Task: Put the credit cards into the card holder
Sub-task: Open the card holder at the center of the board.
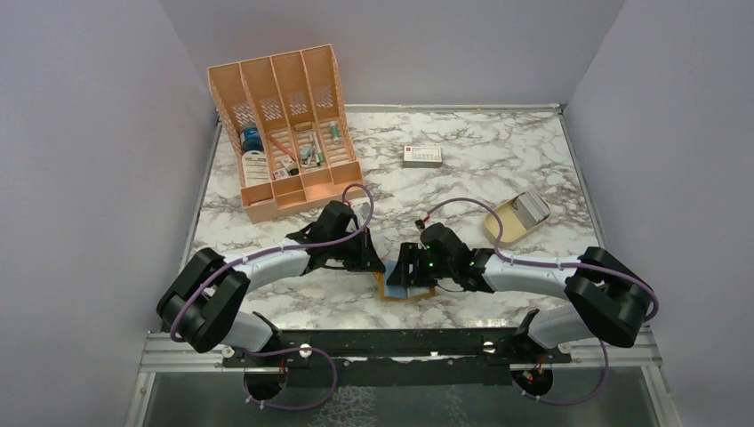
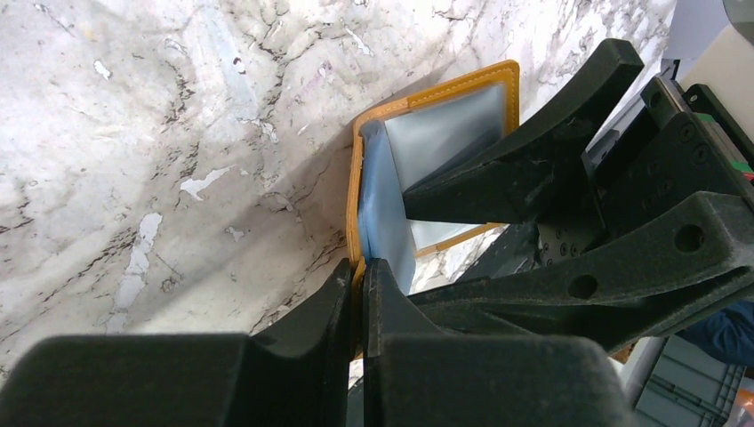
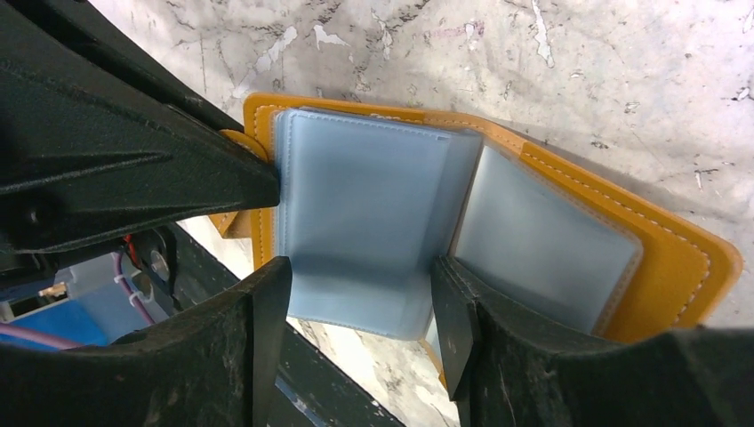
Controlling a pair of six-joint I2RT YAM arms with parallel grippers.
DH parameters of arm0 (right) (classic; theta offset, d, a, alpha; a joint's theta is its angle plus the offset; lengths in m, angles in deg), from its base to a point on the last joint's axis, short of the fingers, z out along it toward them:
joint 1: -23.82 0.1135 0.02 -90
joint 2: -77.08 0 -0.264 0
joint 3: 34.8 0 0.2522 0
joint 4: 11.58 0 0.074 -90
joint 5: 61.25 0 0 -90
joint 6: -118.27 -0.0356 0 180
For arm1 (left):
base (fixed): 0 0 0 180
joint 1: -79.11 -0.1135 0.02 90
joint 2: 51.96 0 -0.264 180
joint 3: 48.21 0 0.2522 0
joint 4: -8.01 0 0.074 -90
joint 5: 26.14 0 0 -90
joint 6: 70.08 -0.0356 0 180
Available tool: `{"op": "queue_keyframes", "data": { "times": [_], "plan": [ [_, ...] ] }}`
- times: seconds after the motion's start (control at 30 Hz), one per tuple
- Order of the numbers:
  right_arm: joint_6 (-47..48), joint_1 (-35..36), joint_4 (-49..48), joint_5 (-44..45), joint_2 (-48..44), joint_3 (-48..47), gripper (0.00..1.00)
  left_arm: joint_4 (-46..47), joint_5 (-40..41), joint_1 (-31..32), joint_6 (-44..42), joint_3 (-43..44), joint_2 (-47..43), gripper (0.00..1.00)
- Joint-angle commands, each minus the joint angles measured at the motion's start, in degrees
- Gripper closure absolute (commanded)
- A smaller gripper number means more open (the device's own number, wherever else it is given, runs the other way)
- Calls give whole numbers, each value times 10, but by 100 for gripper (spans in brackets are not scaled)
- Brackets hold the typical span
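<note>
The mustard-orange card holder (image 1: 397, 291) lies open on the marble between my two grippers, its grey-blue pocket leaves (image 3: 373, 205) fanned up. In the left wrist view my left gripper (image 2: 363, 271) is shut on the card holder's orange edge (image 2: 357, 178). My right gripper (image 3: 360, 298) stands open with one blue leaf between its fingers (image 3: 449, 311), not pinched. In the top view the left gripper (image 1: 373, 260) and the right gripper (image 1: 407, 271) face each other over the holder. Grey credit cards (image 1: 532, 206) rest in a tan oval dish (image 1: 500, 227) at the right.
A large orange desk organiser (image 1: 284, 124) with small items stands at the back left. A white box with a red mark (image 1: 422, 156) lies at the back centre. The table's front rail (image 1: 400, 342) runs just in front of the holder.
</note>
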Motion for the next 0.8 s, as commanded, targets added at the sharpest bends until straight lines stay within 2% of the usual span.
{"op": "queue_keyframes", "data": {
  "times": [0.0,0.27,0.43,0.77],
  "plan": [
    [5,5,-6,-8,2,-15,40,23,-22,-1,6,-6,1,97],
    [3,7,2,1,19,-19,40,23,-22,-1,11,-10,-10,100],
    [5,7,15,13,23,-24,44,18,-21,-1,12,-12,-18,100],
    [7,7,49,60,-3,-13,66,9,-16,-1,10,-9,-16,100]
  ]
}}
